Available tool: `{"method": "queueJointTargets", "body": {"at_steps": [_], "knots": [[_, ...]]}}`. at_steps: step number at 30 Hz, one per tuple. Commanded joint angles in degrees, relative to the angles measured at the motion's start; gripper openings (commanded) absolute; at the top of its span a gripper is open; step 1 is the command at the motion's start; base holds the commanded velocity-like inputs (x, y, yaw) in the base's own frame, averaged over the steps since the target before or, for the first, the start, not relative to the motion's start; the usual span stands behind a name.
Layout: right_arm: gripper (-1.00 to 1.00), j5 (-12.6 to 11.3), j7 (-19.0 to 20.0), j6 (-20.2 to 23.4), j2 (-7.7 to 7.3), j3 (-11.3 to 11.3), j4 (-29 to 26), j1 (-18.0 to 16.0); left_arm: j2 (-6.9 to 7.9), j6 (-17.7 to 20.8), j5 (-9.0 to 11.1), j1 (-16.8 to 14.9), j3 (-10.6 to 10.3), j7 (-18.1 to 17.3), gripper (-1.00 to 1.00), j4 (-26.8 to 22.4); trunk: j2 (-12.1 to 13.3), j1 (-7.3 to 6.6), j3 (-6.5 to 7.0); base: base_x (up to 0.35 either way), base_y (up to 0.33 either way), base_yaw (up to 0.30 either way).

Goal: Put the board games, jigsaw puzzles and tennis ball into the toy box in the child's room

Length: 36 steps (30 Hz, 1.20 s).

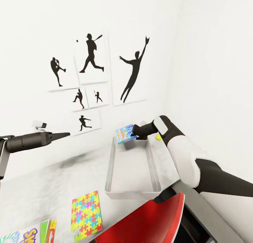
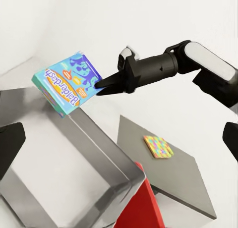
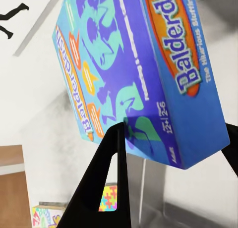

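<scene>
My right gripper is shut on a blue board game with orange print, holding it tilted over the far end of the light grey toy box. The left wrist view shows the same board game pinched at its corner by the right gripper above the toy box's rim. A small yellow-green tennis ball lies on the table just right of the toy box. A bright jigsaw puzzle lies flat near the front. My left gripper hovers open left of the toy box.
Two more flat printed boxes poke in at the table's front left corner. A red curved chair back rises in front of the toy box. The white wall with black silhouette pictures stands close behind the table.
</scene>
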Motion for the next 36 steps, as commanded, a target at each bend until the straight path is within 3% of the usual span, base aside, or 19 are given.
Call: {"method": "queueJointTargets", "body": {"at_steps": [1, 7, 20, 36], "knots": [[-1.00, 0.5, 0.4, 0.2, 0.05, -0.4, 0.0, -0.1, 0.04, 0.6, 0.7, -0.1, 0.2, -0.1, 1.00, 0.0, -0.1, 0.03, -0.23, 0.000, 0.000, 0.000], [-1.00, 0.5, 0.4, 0.2, 0.05, -0.4, 0.0, 0.0, -0.02, 0.6, 2.2, -0.1, 0.8, -0.1, 1.00, -0.2, -0.1, 0.03, -0.80, 0.000, 0.000, 0.000], [-1.00, 0.5, 0.4, 0.2, -1.39, -0.4, 0.0, 0.0, -0.19, 0.6, 2.3, 0.0, 0.7, -0.1, 1.00, -0.3, -0.1, 0.03, -2.03, 0.000, 0.000, 0.000], [-1.00, 0.6, 0.4, 0.1, -1.45, -0.3, 0.7, 0.0, -0.20, 0.6, 2.3, 0.0, 0.7, -0.1, 1.00, -0.4, -0.1, 0.03, -3.55, 0.000, 0.000, 0.000]]}}
